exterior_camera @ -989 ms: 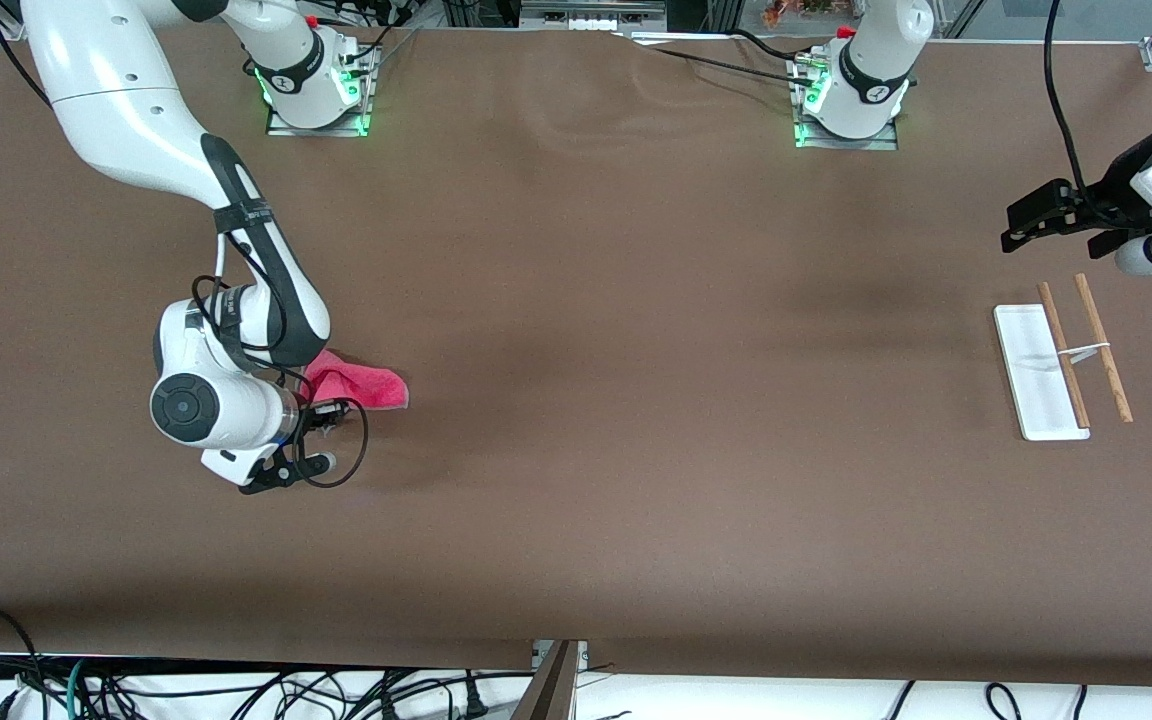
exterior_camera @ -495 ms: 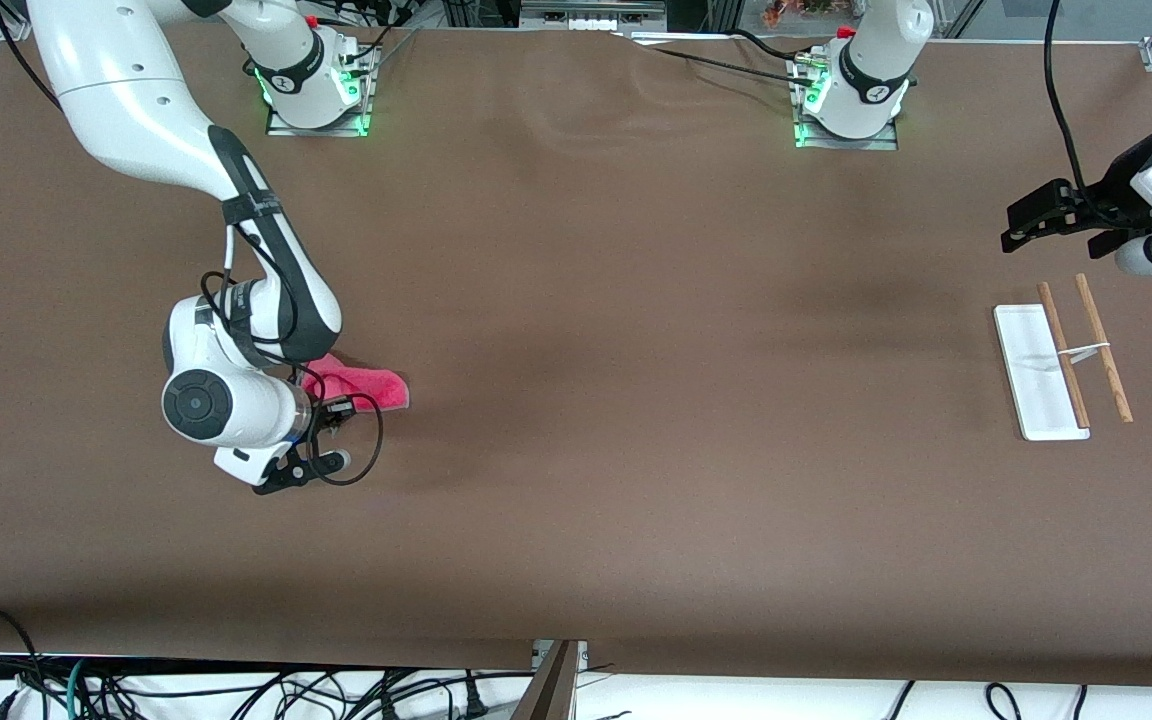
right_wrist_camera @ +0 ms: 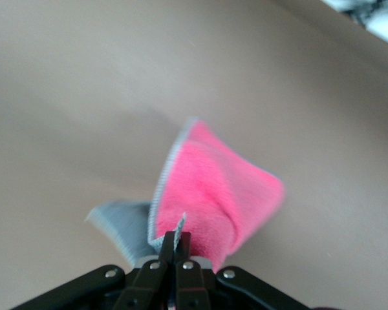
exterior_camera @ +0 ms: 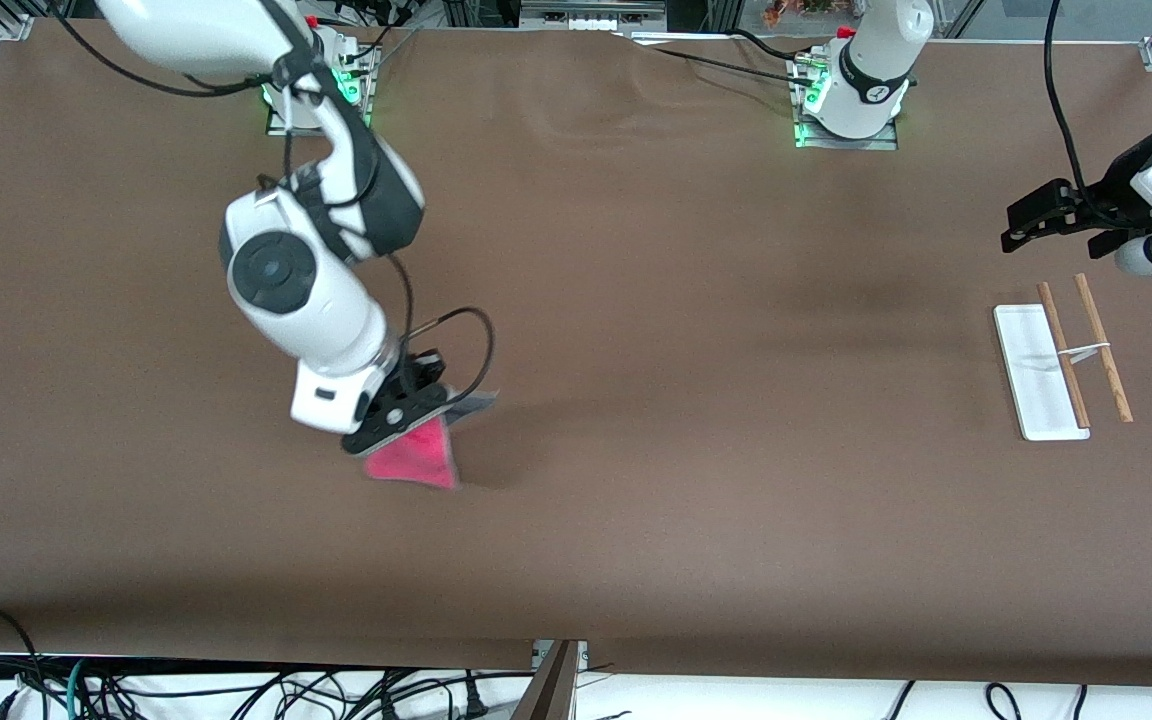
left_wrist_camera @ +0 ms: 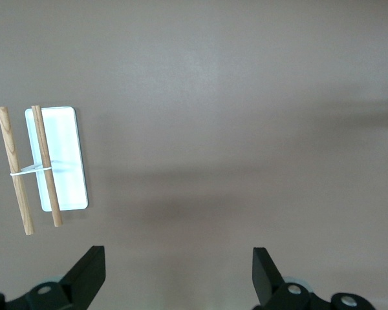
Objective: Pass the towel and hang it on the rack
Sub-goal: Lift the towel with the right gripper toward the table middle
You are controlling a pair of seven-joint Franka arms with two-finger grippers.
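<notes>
Clearly the soft pink-red square towel with thin grey edging [exterior_camera: 414, 458] hangs in the air over the brown surface [exterior_camera: 636, 520], toward the right arm's end, clear of the surface, a grey-backed flap folding out beside the pink face. The right gripper [exterior_camera: 423, 403] is clamped shut on the towel's upper edge; in the right wrist view the two black fingers [right_wrist_camera: 165, 253] pinch a grey-trimmed corner while the cloth [right_wrist_camera: 213, 194] droops away below them.

On the front view's clock face the towel sits at about eight o'clock and the small rack [exterior_camera: 1061, 358], a flat white rectangular base with two thin light-brown wooden rods joined by a white crosspiece, at about three o'clock, well apart from it, toward the left arm's end.

Over the surface just beside the rack, the left gripper [exterior_camera: 1054, 218] waits with its black fingers [left_wrist_camera: 87, 274] spread wide and nothing between them.
</notes>
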